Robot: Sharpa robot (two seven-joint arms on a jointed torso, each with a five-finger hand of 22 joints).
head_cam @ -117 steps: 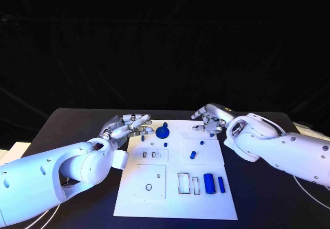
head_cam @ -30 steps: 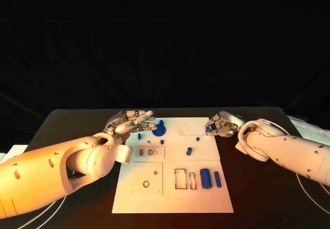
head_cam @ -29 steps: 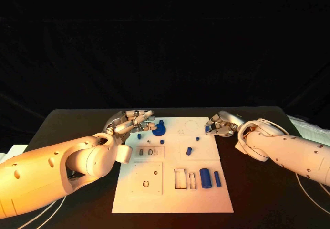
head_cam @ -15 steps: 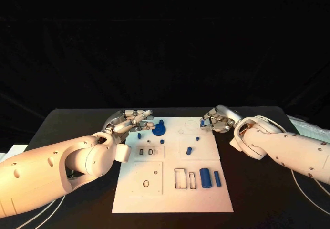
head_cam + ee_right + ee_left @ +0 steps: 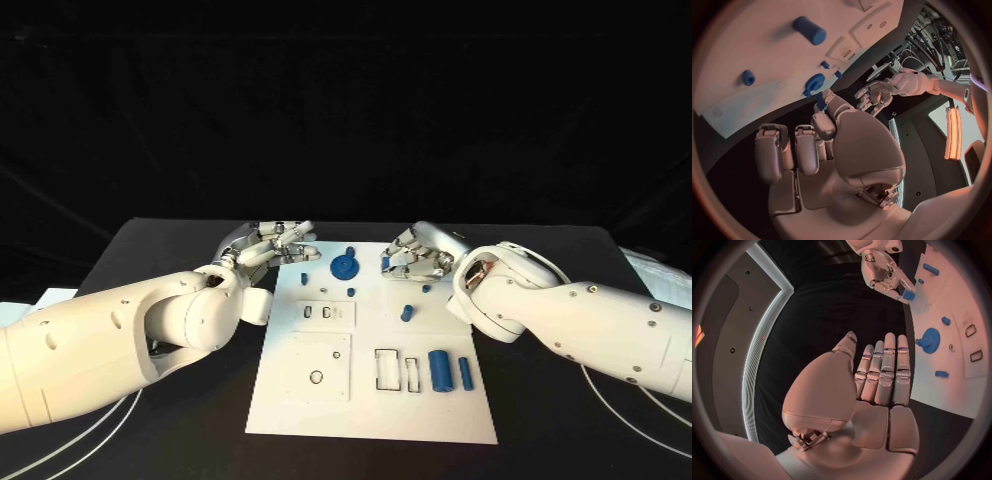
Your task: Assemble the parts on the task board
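The white task board (image 5: 325, 395) lies mid-table. A blue gear (image 5: 345, 266) sits near its far edge, with small blue pegs (image 5: 408, 312) dotted below it. A thick blue cylinder (image 5: 438, 371) and a thinner one (image 5: 464, 373) lie beside empty slots (image 5: 387, 370). My right hand (image 5: 415, 255) hovers over the board's far edge to the right of the gear, pinching a small blue part (image 5: 907, 294) at its fingertips. My left hand (image 5: 274, 245) is off the board's far left corner, fingers straight and holding nothing (image 5: 879, 375).
Black table (image 5: 159, 250) surrounds the board on all sides. Both white forearms reach in along the board's left and right edges. A pale object (image 5: 671, 270) lies at the table's right edge.
My right hand has moved left from the board's far right corner to above its far edge, still holding the small blue part. My left hand's fingers have kept their pose.
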